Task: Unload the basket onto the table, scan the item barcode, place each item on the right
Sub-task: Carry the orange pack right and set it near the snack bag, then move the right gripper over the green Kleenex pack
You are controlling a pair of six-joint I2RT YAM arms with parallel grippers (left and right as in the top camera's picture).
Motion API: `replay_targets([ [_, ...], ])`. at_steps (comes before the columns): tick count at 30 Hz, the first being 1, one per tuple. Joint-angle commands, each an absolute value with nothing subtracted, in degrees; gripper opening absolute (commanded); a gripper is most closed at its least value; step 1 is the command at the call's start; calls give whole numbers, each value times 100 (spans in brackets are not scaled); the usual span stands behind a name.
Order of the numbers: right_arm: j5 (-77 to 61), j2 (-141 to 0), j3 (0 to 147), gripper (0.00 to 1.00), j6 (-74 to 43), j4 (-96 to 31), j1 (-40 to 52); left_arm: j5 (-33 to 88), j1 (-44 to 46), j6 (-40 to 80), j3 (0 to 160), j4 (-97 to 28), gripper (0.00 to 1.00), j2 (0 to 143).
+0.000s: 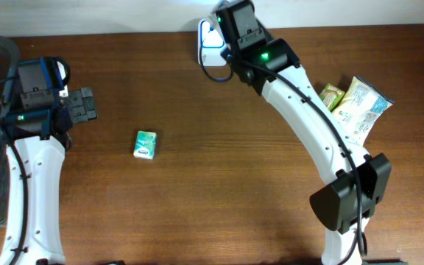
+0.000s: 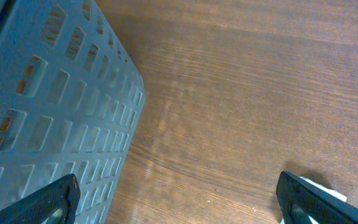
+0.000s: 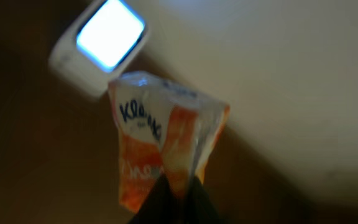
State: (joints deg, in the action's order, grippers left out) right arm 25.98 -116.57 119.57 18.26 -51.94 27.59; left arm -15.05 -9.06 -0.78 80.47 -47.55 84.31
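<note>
The tissue pack [image 3: 160,146] is orange and white.

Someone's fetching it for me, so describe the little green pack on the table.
On the wooden table, look from the left gripper toward the middle. The small green pack lies there alone on bare wood; the other packets are larger and piled at the right edge.

A mock shop checkout on a wooden table [image 1: 197,184]: barcode scanner [image 1: 209,37], grey basket [image 2: 55,124], packaged goods [image 1: 361,107]
</note>
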Motion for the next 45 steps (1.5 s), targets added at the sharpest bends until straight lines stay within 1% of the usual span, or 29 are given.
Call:
replay_targets([
  [1,1527,-11662,11904,8,-1098,-6536,2665,-1544,-917,-19,8077,-4755,99,8329],
  [2,1201,-11695,11904,8,-1310,-7015,2593,-1544,-917,-19,8077,-4755,99,8329],
  [3,1007,-11754,11902,4,-1590,-7397,2510,-1544,-917,-21,8077,-4755,99,8329],
  [7,797,-11937,11679,4,-2401,-8208,2178,-1544,-917,-21,8077,-4755,99,8329],
  [11,788,-11948,10919,4,-2674,-8178,1747,-1544,-917,-19,8077,-4755,99,8329],
  [12,790,-11948,10525,4,-2674,-8012,1570,-1544,-917,-19,8077,-4755,99,8329],
  [16,843,-11948,9769,5,-2749,-7714,1160,-1544,-917,-19,8077,-4755,99,8329],
  [17,958,-11948,9629,10,-2749,-7688,1017,-1544,-917,-19,8077,-4755,99,8329],
  [18,1024,-11948,9537,20,-2746,-7618,849,-1544,-917,-19,8077,-4755,99,8329],
  [19,950,-11948,9520,26,-2744,-7616,746,-1544,-917,-19,8077,-4755,99,8329],
  [21,454,-11946,9522,76,-2390,-7629,574,-1544,-917,-19,8077,-4753,99,8329],
  [22,16,-11937,9548,89,-1944,-7638,482,-1544,-917,-19,8077,-4755,99,8329],
  [23,-395,-11935,9594,95,-1564,-7673,405,-1544,-917,-19,8077,-4755,99,8329],
  [27,-1293,-11931,9948,99,-746,-7896,392,-1544,-917,-19,8077,-4755,99,8329],
  [29,-1890,-11931,10276,99,-309,-8025,591,-1544,-917,-19,8077,-4755,99,8329],
  [32,-2169,-11931,10667,99,-301,-7902,1066,-1544,-917,-19,8077,-4755,99,8329],
  [34,-2397,-11931,10735,99,-340,-7446,1372,-1544,-917,-21,8077,-4755,99,8329],
  [37,-2508,-11948,10637,99,-1024,-6193,1806,-1544,-917,-19,8077,-4753,99,8329],
  [39,-2506,-11996,10508,99,-1238,-5221,2189,-1544,-917,-19,8077,-4755,99,8329],
  [40,-2504,-12051,10506,98,-1256,-4925,2351,-1544,-917,-21,8077,-4755,99,8329],
  [42,-2495,-12228,10506,92,-1367,-4375,2740,-1544,-917,-19,8077,-4755,99,8329],
  [45,-2460,-12538,10506,88,-1538,-3903,3212,-1544,-917,-19,8077,-4755,99,8329],
])
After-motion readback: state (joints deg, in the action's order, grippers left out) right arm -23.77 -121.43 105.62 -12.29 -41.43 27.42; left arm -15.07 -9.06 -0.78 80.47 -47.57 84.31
